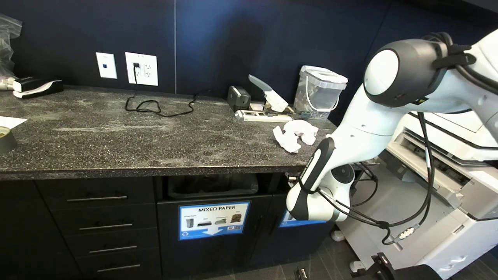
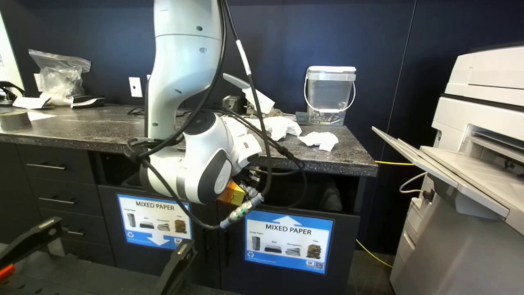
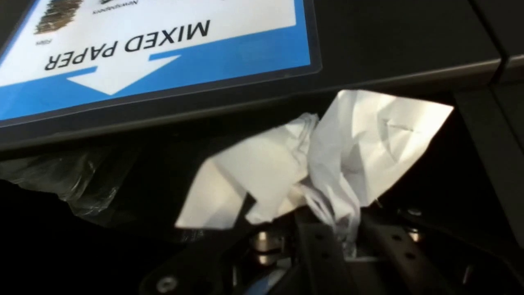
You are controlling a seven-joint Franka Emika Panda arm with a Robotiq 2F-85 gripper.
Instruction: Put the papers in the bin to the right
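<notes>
Papers (image 2: 319,139) lie toward the right edge of the worktop (image 2: 354,153); the gripper (image 3: 346,233) is clamped on another wad (image 3: 344,155) at the opening of the bin (image 2: 343,241). Its splayed flaps could snag the rim if released too shallow.

Around my pincer (image 3: 346,229) the wrist view is dark and softly blurred, while bluish glare washes the wall (image 1: 229,42).

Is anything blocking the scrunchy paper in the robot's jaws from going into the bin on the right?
Nothing I can see. In the wrist view, the crumpled paper is pinched in the jaws, right by the bin's dark slot. Some clear plastic shows off to the picture's left.
</notes>
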